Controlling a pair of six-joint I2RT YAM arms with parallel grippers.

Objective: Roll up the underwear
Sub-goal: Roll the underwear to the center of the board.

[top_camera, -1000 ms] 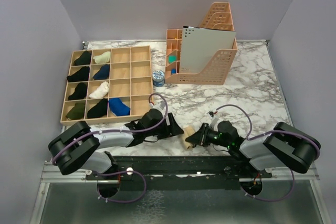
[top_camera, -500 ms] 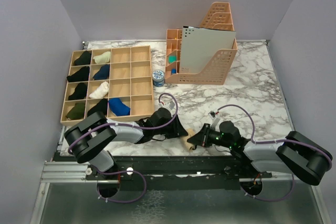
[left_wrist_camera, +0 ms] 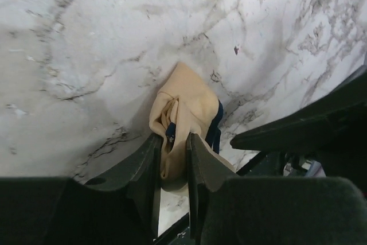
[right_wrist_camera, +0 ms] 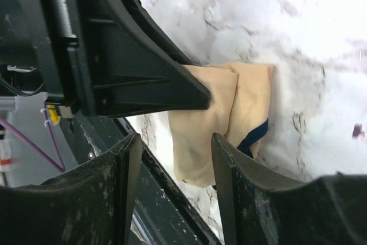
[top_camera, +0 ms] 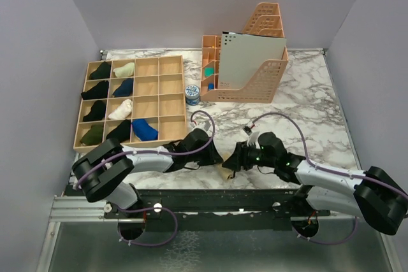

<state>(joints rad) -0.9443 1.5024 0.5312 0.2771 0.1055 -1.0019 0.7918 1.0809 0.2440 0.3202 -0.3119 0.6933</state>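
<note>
Two left fingers (left_wrist_camera: 146, 167) are pinching a fold of the tan underwear (left_wrist_camera: 192, 98), closed tight on the cloth at the lower middle of the left wrist view; the left gripper (left_wrist_camera: 172, 142) is holding the bundle's lower end, and a dark blue trim is showing along its right side. Both right fingers (right_wrist_camera: 229, 187) are standing spread apart at the bottom of the right wrist view; the right gripper (right_wrist_camera: 178, 170) is gripping nothing, though the cloth's lower edge is reaching into the gap, and a left finger is pressing in from the left of that frame.

Outward, in the top view, the underwear (top_camera: 224, 171) is lying as a small tan lump at the lower centre, between the two grippers and close to the bottom edge of the table (top_camera: 306, 106).

Judging from this, the bundle is looking loosely folded rather than tightly rolled; the step is probably calling for the left pinch to stay firm while the right fingers are closing on the free layers and turning them inward; pulling upward in the frame, away from the edge, is likely the safer course, since the fingers are crowding each other.
</note>
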